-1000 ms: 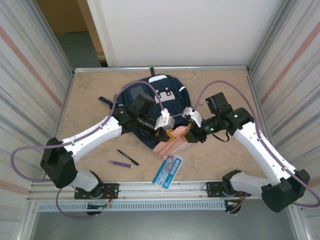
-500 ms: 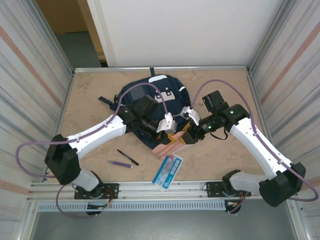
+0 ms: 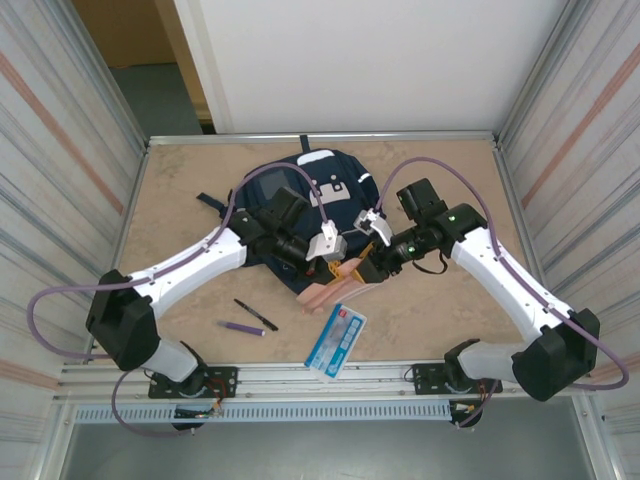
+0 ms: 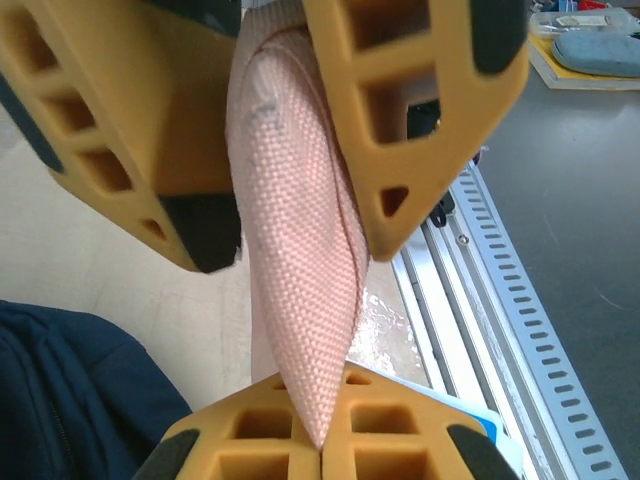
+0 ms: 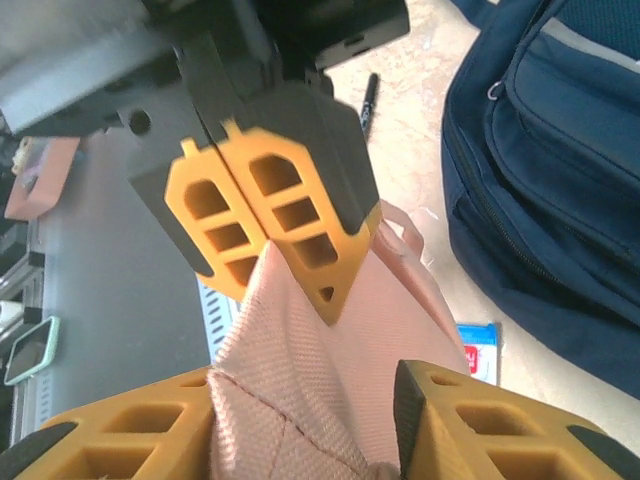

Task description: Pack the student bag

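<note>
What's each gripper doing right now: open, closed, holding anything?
Left gripper: closed on the pink pencil case.
Right gripper: open around the same pencil case.

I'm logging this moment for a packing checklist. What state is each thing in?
backpack: lying flat on the table
pencil case: pinched by the left pincer
left pincer: shut on the pencil case
right pincer: open around the pencil case
black pen: loose on the table
purple pen: loose beside the black pen
blue booklet: flat on the table
</note>
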You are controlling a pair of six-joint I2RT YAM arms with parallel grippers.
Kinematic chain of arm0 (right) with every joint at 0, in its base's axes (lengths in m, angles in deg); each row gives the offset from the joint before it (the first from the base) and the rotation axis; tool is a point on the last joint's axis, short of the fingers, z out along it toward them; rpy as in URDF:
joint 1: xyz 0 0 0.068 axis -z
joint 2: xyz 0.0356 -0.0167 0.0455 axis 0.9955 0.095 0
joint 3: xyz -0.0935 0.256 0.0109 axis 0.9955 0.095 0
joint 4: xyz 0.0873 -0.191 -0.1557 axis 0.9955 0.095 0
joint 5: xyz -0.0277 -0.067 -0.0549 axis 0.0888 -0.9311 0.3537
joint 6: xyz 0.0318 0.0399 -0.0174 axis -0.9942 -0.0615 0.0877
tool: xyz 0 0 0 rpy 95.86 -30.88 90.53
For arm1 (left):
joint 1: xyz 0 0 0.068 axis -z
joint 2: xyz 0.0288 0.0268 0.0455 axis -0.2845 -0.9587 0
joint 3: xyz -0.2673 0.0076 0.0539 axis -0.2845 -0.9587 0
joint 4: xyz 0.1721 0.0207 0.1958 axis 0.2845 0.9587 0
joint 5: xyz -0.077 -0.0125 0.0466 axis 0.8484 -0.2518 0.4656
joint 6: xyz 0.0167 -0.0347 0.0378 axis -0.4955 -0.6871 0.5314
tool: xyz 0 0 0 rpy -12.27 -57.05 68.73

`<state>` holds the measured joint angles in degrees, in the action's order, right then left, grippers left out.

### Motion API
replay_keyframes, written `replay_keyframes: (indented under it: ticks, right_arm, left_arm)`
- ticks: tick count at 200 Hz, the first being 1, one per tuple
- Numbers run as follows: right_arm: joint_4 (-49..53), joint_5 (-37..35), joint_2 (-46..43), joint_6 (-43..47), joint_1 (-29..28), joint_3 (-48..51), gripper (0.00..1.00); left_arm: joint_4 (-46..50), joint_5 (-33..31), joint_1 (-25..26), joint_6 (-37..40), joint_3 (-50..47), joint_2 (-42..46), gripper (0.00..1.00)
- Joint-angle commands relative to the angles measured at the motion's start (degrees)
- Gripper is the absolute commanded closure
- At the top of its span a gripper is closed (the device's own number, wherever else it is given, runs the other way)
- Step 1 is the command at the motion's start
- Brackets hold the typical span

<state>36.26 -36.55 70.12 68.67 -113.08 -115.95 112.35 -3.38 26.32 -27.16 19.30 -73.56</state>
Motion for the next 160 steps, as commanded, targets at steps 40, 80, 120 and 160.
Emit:
replay_keyframes:
  ticks: [40, 80, 120, 160]
  right_arm:
    - [2.0, 3.9, 3.2, 5.4, -2.2, -1.2, 1.0]
    - [-7.1, 1.6, -2.6, -2.7, 6.5, 1.7, 1.0]
    - [-18.1, 1.2, -9.5, -15.6, 20.1, 4.6, 1.0]
    - [-27.8, -3.2, -15.3, -25.6, 27.8, 9.9, 1.0]
  left_arm:
    - [0.7, 2.4, -0.3, 0.9, 2.6, -0.2, 0.92]
    - [7.1, -4.5, -7.4, 1.4, 5.1, 2.5, 0.43]
    - [9.1, -21.4, -7.4, 10.0, 3.6, 1.0, 0.36]
    - [9.2, -28.6, -6.8, 11.2, 3.6, -5.3, 0.35]
